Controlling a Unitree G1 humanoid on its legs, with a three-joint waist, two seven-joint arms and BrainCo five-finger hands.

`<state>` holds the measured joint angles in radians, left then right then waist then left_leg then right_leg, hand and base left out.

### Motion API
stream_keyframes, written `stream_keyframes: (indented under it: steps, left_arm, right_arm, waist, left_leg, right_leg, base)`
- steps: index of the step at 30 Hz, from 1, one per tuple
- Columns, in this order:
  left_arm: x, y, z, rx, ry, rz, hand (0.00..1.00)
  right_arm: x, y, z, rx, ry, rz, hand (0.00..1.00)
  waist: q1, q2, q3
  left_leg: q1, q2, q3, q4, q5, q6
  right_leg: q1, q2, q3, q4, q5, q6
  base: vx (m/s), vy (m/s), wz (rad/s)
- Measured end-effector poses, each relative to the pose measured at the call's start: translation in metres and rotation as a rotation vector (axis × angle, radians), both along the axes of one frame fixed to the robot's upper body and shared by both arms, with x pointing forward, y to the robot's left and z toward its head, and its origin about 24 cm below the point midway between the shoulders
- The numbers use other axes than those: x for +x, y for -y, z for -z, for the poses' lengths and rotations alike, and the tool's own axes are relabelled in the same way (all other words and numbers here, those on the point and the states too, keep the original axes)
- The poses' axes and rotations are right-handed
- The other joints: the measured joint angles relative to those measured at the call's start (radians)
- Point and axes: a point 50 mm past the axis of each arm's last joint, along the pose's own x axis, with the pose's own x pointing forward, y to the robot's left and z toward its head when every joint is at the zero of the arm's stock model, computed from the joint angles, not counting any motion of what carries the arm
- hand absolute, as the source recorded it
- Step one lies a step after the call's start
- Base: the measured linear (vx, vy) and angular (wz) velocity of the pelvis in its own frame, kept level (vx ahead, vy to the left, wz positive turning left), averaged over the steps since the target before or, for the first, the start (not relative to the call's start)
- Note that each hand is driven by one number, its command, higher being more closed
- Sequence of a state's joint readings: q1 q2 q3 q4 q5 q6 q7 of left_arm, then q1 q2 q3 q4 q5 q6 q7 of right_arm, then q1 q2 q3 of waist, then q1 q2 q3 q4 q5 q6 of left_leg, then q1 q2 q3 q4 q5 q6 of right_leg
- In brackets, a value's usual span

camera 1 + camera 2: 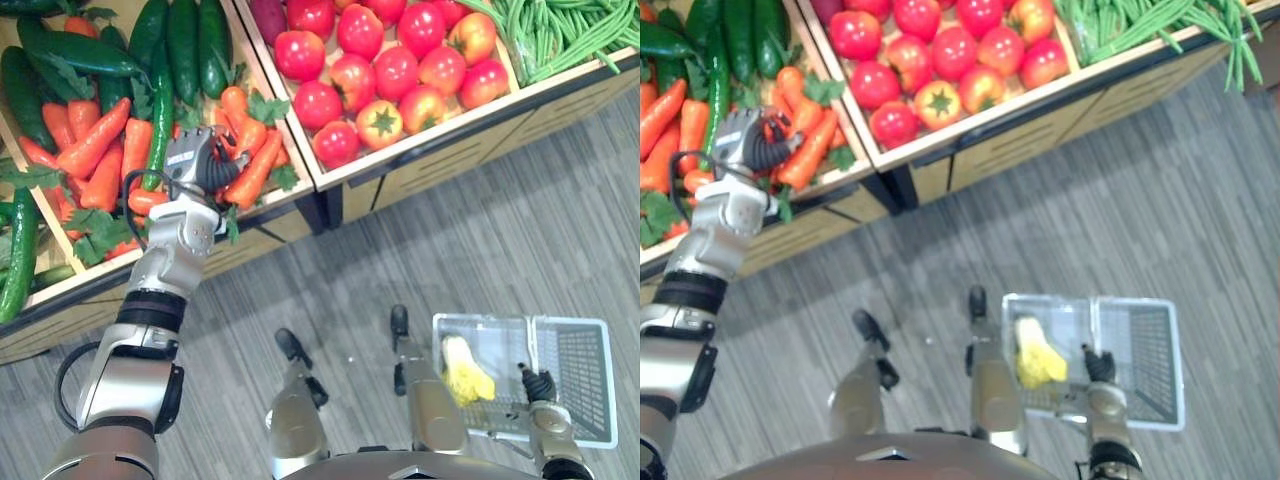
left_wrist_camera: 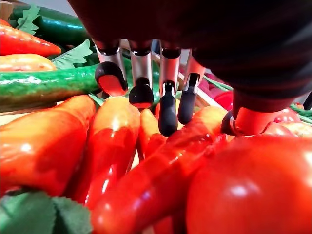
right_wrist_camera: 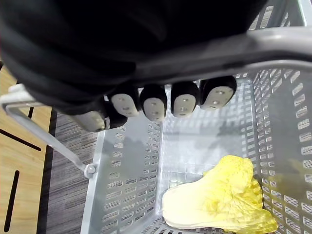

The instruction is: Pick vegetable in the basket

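I had the left hand [image 1: 195, 160] over the carrots [image 1: 255, 170] in the wooden box [image 1: 262, 243], far on the left. The carrots lay right under its fingertips [image 2: 141, 95], long ways slanted from near-left to far-right. Its fingers hung straight and loose, holding nothing. The left wrist view showed me the dark tips just at the carrots. In that view the hand's dark cover was in the way. The right hand [image 3: 156, 102] was curled round the basket [image 1: 580, 390] handle [image 3: 273, 44], near on the right, well apart. A yellow cabbage [image 3: 214, 204] lay inside.
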<state>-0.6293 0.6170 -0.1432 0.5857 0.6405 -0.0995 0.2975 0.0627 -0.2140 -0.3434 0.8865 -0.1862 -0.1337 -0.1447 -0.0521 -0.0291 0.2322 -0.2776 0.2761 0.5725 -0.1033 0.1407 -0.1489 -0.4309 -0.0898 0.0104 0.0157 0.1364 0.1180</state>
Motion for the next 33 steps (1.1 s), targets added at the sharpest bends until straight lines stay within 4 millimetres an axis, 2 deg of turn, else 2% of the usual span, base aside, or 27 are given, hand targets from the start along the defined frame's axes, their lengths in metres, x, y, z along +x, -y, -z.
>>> stream_keyframes:
  steps: [7,12,24,25,33]
  left_arm:
    - [0.001,0.001,0.002,-0.003,-0.033,0.008,1.0]
    - [0.0,0.001,-0.006,-0.007,0.001,0.002,1.0]
    - [-0.006,-0.017,-0.022,0.072,0.036,-0.046,1.0]
    - [-0.007,-0.019,-0.024,0.085,0.04,-0.052,0.0]
    - [-0.008,-0.024,-0.028,0.103,0.043,-0.063,0.0]
  right_arm:
    - [-0.001,0.0,0.001,0.003,-0.006,0.0,1.0]
    - [-0.005,0.0,0.002,0.005,-0.017,0.002,1.0]
    - [-0.012,-0.002,0.008,0.03,-0.065,0.0,1.0]
    - [-0.012,-0.002,0.009,0.031,-0.068,0.0,1.0]
    - [-0.017,-0.003,0.012,0.04,-0.092,0.005,1.0]
  waist:
    - [-0.001,-0.002,-0.001]
    - [0.001,-0.004,-0.002]
    - [0.002,-0.005,-0.003]
    - [0.002,-0.006,-0.007]
    - [0.002,-0.016,-0.021]
  left_leg:
    - [0.025,-0.001,-0.008,0.0,0.008,-0.002]
    - [0.053,-0.004,-0.026,0.0,0.009,0.0]
    - [0.073,-0.011,-0.069,0.0,0.038,0.004]
    - [0.077,-0.011,-0.071,0.0,0.039,0.005]
    - [0.073,-0.013,-0.089,0.0,0.045,0.006]
  right_leg:
    - [0.037,-0.002,-0.006,-0.005,0.0,0.0]
    - [0.077,-0.005,-0.016,-0.017,-0.001,0.0]
    - [0.135,-0.007,-0.054,-0.031,-0.003,-0.002]
    - [0.14,-0.007,-0.055,-0.031,-0.004,-0.002]
    - [0.143,-0.008,-0.062,-0.031,-0.004,-0.002]
  base:
    - [0.0,-0.004,0.03]
    - [-0.01,-0.011,0.08]
    - [-0.02,-0.011,0.1]
    - [0.0,0.0,0.0]
    - [-0.01,-0.009,0.03]
